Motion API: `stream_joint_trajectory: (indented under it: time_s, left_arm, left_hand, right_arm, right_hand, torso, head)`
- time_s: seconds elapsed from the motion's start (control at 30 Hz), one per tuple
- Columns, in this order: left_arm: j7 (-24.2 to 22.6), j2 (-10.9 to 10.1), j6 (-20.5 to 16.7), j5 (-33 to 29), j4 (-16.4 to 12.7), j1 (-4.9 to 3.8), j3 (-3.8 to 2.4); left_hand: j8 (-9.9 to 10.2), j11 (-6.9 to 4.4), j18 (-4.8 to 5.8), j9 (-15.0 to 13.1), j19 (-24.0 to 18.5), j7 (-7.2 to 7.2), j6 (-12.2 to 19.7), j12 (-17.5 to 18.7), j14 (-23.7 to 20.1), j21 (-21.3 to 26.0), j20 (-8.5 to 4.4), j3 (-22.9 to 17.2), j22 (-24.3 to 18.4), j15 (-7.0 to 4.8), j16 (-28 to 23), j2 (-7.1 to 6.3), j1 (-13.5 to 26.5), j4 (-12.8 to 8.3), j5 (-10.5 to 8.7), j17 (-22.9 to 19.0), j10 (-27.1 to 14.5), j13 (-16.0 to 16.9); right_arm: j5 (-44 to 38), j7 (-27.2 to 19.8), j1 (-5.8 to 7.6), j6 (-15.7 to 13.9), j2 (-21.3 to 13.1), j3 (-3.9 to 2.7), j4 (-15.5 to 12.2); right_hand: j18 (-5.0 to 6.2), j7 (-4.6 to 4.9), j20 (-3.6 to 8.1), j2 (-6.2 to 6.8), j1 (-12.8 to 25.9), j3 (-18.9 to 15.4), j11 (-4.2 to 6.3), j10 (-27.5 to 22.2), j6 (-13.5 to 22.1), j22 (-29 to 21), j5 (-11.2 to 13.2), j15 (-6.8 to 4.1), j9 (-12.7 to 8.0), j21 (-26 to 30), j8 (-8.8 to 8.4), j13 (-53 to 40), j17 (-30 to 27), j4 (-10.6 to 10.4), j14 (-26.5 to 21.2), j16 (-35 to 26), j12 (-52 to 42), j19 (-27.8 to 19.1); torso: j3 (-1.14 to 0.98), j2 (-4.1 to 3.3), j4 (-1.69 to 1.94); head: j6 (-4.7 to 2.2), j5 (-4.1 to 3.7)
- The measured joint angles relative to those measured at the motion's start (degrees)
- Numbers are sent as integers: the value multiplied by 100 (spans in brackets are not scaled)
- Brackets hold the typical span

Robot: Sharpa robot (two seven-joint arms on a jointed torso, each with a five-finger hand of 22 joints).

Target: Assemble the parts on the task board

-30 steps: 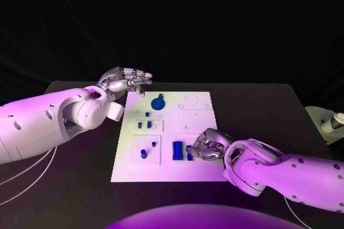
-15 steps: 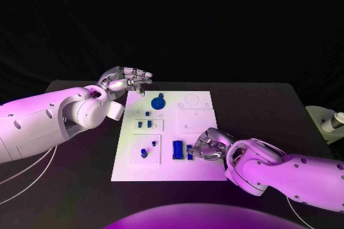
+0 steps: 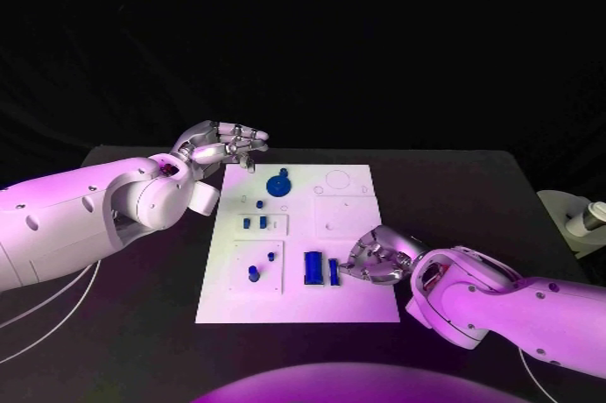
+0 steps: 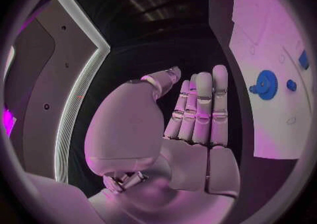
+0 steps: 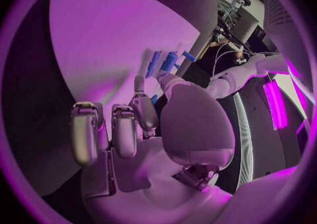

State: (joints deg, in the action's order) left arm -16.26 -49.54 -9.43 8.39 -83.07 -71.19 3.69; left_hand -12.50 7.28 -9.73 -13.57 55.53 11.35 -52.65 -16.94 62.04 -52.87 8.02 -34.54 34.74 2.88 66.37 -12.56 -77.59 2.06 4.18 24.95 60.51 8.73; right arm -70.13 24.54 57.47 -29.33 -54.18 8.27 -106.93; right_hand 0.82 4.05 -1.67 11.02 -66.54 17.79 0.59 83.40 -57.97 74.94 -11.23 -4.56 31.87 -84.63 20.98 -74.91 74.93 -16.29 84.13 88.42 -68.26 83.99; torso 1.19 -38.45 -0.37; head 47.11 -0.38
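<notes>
Black table (image 3: 480, 171) is carrying the white board (image 3: 354, 308) at its middle, and we are reaching over it with both hands. Our left hand (image 3: 222, 145) is hovering just off the board's far left corner, fingers straight and side by side, holding nothing. Beside it, a round blue part (image 3: 279, 186) is lying near the board's far edge, with small blue parts (image 3: 254, 222) in the recesses down the left half. Our right hand (image 3: 375, 259) is sitting over the board's near right area, fingers curled inward, just beside two upright blue bars (image 3: 313, 267). Those fingers are not pinching anything.
</notes>
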Motion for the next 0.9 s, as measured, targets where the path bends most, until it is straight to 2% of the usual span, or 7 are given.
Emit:
stream_joint_trajectory:
  time_s: [0.17,0.23,0.33,0.5,0.63,0.73,0.9]
  left_arm:
    - [-30,27,-10,-14,76,12,18]
    - [-57,66,-19,-41,142,26,41]
    - [-120,141,-35,-122,247,51,58]
    - [-283,315,-82,-367,496,127,71]
    - [-453,533,-152,-693,840,183,75]
    - [-592,692,-233,-946,1102,214,73]
    - [-807,969,-399,-1279,1549,288,71]
  left_hand:
    - [0,0,0,0,18,0,0,-14,-29,28,18,-1,-14,3,15,0,0,32,0,-15,0,9]
    - [0,1,0,0,1,9,9,-55,-119,91,35,-2,-37,9,-17,7,7,58,0,-47,-24,16]
    - [0,-1,1,0,-130,21,21,-103,-316,245,57,16,-118,17,-217,4,57,109,0,-146,-41,29]
    - [-35,20,0,-13,-463,0,43,-153,-756,740,99,78,-400,64,-864,20,86,194,0,-476,-98,41]
    - [-40,31,0,-32,-948,-10,115,-50,-1225,1493,248,47,-830,213,-1881,19,132,332,0,-918,-175,-71]
    - [-117,153,-54,-51,-1127,-60,247,344,-1257,2563,540,118,-1549,381,-3077,-2,153,466,0,-1305,-297,-374]
    - [11,388,-56,58,-1342,-48,604,768,-1662,3737,834,433,-2328,662,-4332,39,80,573,0,-1639,-578,-504]
  right_arm:
    - [573,-895,233,-204,-138,-4,169]
    - [964,-1381,348,-257,-143,-8,341]
    - [1647,-2080,501,-291,-88,-8,710]
    - [3043,-3024,697,-219,212,-15,1566]
    - [4185,-3607,775,-18,584,-52,2337]
    - [4860,-3964,812,180,863,-87,2824]
    - [5563,-4413,816,515,1345,-124,3651]
  right_hand:
    - [0,98,-45,-73,-237,-23,-106,-119,159,0,-44,87,-45,368,-128,0,0,23,-11,-89,310,3]
    - [164,148,-85,-74,-369,-39,-139,-359,254,-1,-59,126,-64,846,-197,102,0,44,-17,-234,816,-1]
    - [443,244,-182,-109,-565,-22,-221,-1054,429,-1,-65,182,-79,2276,-273,855,-424,73,-19,-755,2281,-388]
    - [901,407,-328,-176,-868,122,-393,-1965,737,-650,-65,361,-87,5530,-429,1954,-2769,157,-938,-2544,3806,-1618]
    - [898,501,-487,-185,-973,414,-545,-2478,864,-1414,-26,523,-165,6530,-506,2846,-3941,145,-1694,-4056,4625,-1998]
    - [897,582,-645,-138,-1020,598,-671,-2541,865,-1988,101,690,-264,7148,-601,3645,-4361,135,-2155,-4897,5231,-2321]
    - [895,735,-963,-126,-1077,850,-910,-2541,879,-2960,247,1024,-464,8023,-841,4733,-5082,247,-3012,-6193,5925,-2975]
  torso:
    - [8,47,-24]
    - [13,84,-40]
    - [26,149,-63]
    - [59,272,-90]
    - [86,371,-112]
    - [91,423,-132]
    - [83,509,-155]
  head:
    - [-86,-3]
    - [-131,-3]
    - [-217,-3]
    - [-421,-11]
    - [-648,-22]
    - [-834,-31]
    - [-1067,-23]
